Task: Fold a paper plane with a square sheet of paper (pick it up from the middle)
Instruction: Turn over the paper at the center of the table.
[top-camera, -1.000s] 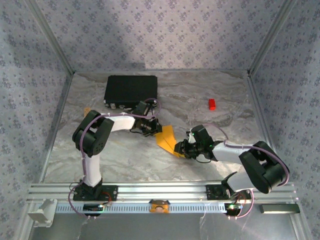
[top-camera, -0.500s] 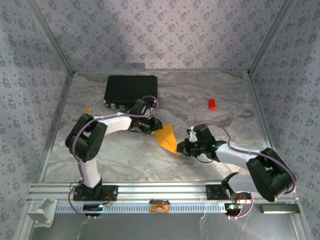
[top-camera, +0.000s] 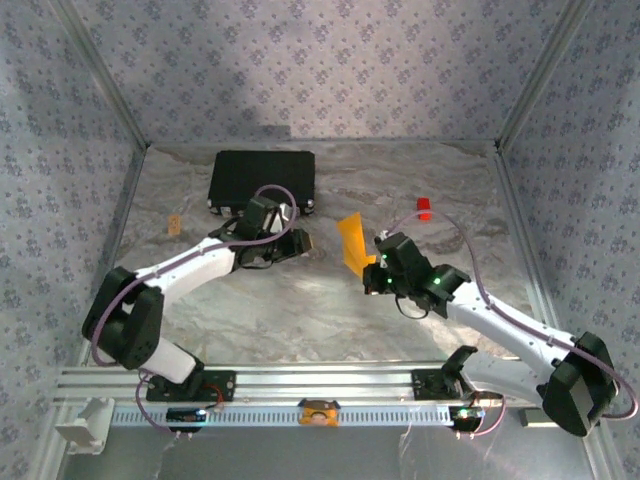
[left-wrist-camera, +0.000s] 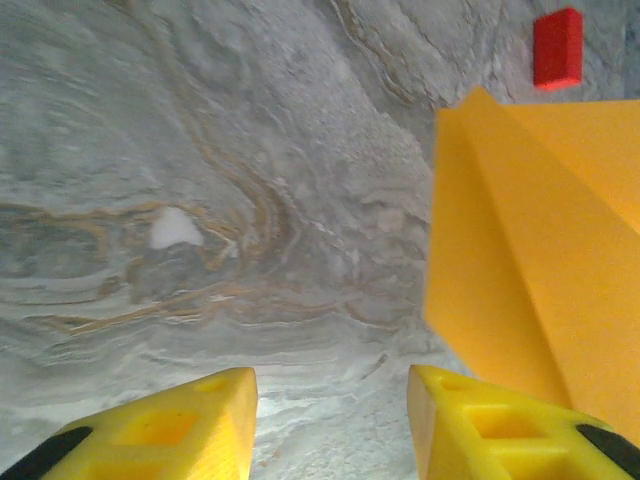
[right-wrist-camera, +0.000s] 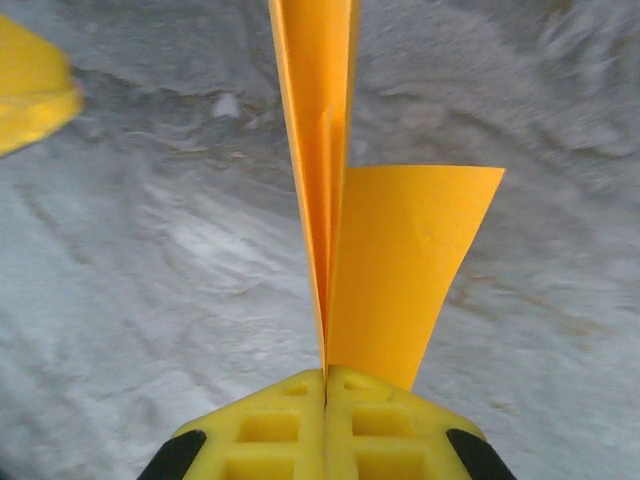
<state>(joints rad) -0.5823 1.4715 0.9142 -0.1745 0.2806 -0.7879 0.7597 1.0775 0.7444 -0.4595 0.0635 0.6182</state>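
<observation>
R gripper (right-wrist-camera: 325, 378) jaws tight together, clamped on near end of part-folded paper plane (top-camera: 351, 245), held on edge off the table, right + nearer side of black case (top-camera: 262, 178), long axis running straight out from R jaws. L gripper (left-wrist-camera: 330, 400) jaws apart, empty, just left of the paper, twd case, so likely the free arm for next crease. No readable writing/labels; red block (top-camera: 424, 207) further right of case.

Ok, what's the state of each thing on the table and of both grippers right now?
orange paper: folded lengthwise, standing on edge, pinched at one end, one flap splaying sideways.
right gripper: shut on the orange paper.
left gripper: open, nothing between its fingers, paper just beside it.
red block: resting on the table beyond the paper, untouched.
black case: lying flat at the far side, untouched.
</observation>
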